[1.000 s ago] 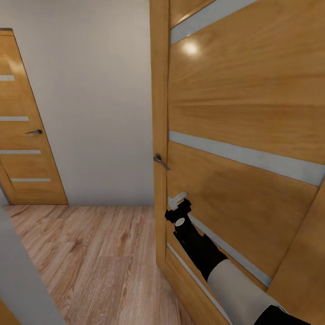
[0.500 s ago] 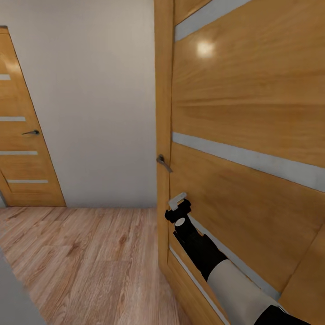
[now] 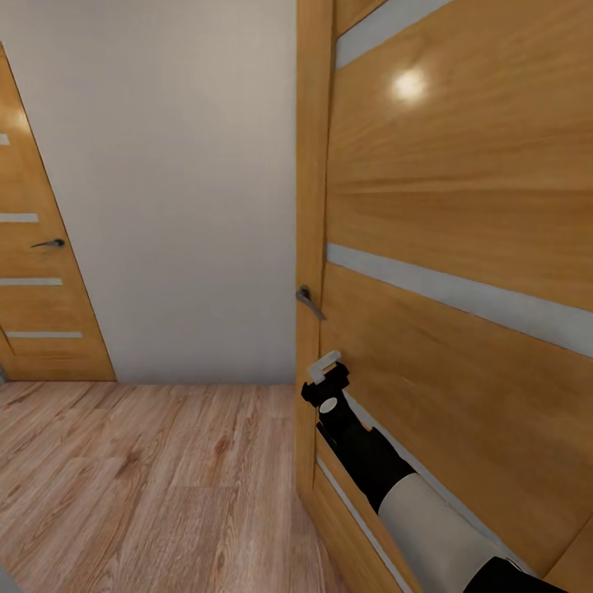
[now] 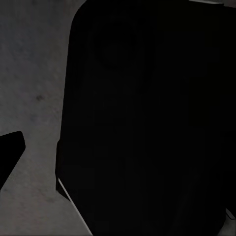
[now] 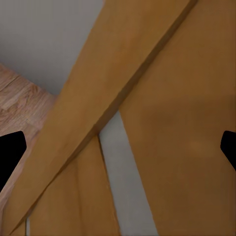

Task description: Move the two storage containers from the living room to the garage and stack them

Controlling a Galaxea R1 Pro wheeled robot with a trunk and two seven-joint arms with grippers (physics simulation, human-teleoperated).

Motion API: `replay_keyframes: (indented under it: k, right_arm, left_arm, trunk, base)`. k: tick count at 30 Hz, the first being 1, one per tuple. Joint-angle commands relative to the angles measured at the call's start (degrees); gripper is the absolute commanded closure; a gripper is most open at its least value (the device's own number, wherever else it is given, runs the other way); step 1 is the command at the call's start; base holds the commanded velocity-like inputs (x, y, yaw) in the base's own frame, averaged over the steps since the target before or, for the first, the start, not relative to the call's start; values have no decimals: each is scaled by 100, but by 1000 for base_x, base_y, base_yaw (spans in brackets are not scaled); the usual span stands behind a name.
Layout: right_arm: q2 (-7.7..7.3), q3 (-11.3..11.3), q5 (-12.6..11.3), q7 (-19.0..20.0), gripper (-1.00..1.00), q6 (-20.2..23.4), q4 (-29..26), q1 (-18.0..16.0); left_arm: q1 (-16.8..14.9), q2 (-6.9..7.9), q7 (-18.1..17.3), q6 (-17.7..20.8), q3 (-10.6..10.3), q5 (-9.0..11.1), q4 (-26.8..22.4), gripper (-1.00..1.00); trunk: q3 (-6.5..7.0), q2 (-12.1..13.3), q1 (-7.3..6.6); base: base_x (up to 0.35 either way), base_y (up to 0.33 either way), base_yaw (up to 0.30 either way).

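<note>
Right claw: reaching close to the tall honey-coloured wooden door with pale glass strips, just below its dark metal lever handle; fingers standing apart in the right wrist view, gripping nothing.
Left claw: cannot tell its state; a dark shape is blocking its wrist view.
Surroundings: light wood-plank flooring, plain grey-white wall, a 2nd matching wooden door at the far left.

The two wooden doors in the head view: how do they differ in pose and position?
The near door is swung open, its broad face at a slant behind the right pincer; the far door sits shut, flush in the wall. The near door's handle looks large; the far door's handle looks small. Both are honey-coloured wood with pale horizontal strips.
</note>
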Motion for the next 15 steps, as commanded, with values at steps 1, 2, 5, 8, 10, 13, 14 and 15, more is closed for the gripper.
replay_keyframes:
  k: [1, 2, 5, 8, 10, 13, 14, 15]
  right_arm:
    - [0, 1, 107, -37, -100, 61, -3, -6]
    - [0, 1, 107, -44, -100, 62, -2, -6]
    - [0, -11, 110, -53, -100, 61, 26, -6]
    - [0, -161, 112, -69, -100, -12, 250, -126]
    - [0, -253, 111, -73, -100, -127, 476, -250]
    - [0, -389, 114, -89, -100, -326, 841, -412]
    - [0, -420, 115, -102, -100, -380, 927, -443]
    - [0, -442, 116, -112, -100, -415, 982, -463]
  left_arm:
    - [1, -1, 4, -3, 13, 40, -5, -100]
    - [1, -3, 4, -3, 12, 40, -5, -100]
    - [1, -8, 4, -3, 11, 40, -5, -100]
    - [1, -10, 4, -3, 12, 40, -3, -100]
    - [1, -10, 4, -2, 11, 39, -3, -100]
    - [1, -10, 4, -1, 10, 40, -3, -100]
    - [1, -10, 4, -2, 10, 38, -2, -100]
    - [1, -10, 4, -2, 12, 39, -1, -100]
  trunk:
    - [-6, -3, 0]
    - [-6, -3, 0]
    - [-6, -3, 0]
    - [-6, -3, 0]
    - [-6, -3, 0]
    - [-6, -3, 0]
    - [-6, -3, 0]
    - [-6, -3, 0]
  base:
    - [3, 0, 0]
    - [2, 0, 0]
    - [0, 0, 0]
    - [0, 0, 0]
    - [0, 0, 0]
    - [0, 0, 0]
    - [0, 0, 0]
    - [0, 0, 0]
